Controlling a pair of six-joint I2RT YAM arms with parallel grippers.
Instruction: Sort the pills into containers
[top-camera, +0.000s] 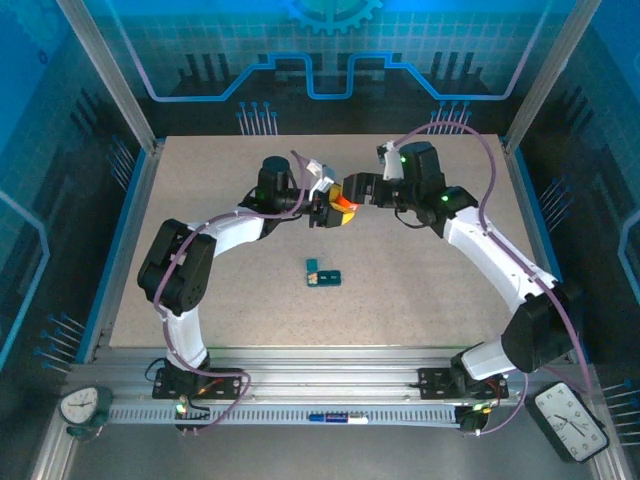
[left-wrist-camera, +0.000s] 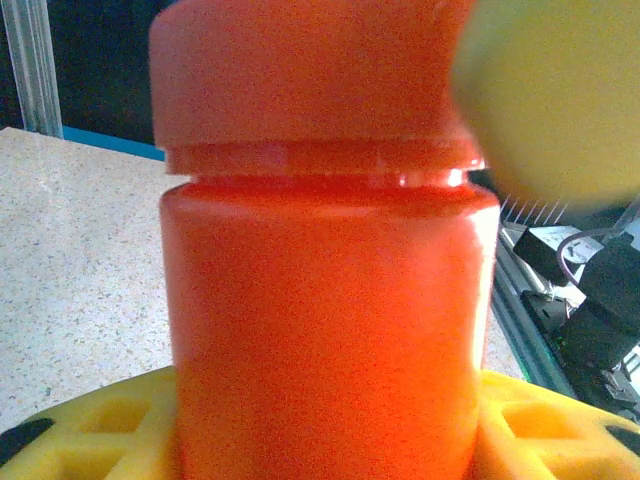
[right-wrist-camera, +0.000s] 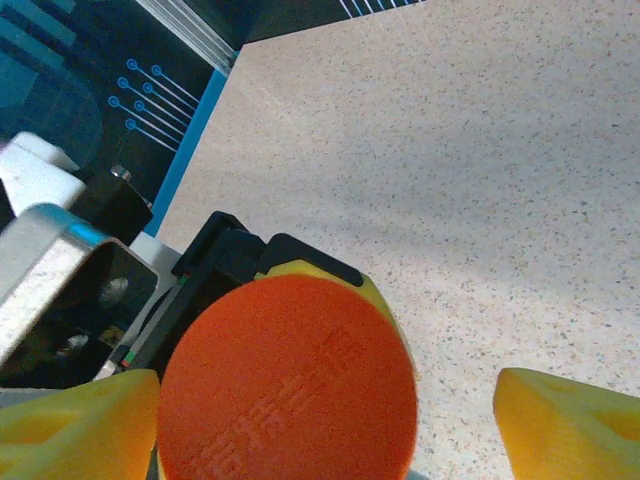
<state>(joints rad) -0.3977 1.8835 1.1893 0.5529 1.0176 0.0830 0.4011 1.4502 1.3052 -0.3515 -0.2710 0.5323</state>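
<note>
Early days, by the look of it: no pill seen outside the orange bottle (top-camera: 344, 208), cap (right-wrist-camera: 288, 385) on its neck. Bottle clamped around its body, below the cap, by the left gripper (top-camera: 325, 210); lifted clear of the desk (top-camera: 420, 290). Right gripper (right-wrist-camera: 325, 425) at the cap end of the bottle, spread wide, a yellow finger (right-wrist-camera: 570, 425) standing clear of the cap, gripping nothing. Containers (top-camera: 323, 273) flat on the desk, well apart from the bottle, toward the arm bases; cell contents too small to make out. Probably left to do: uncapping, pouring, then sorting pills into cells.
</note>
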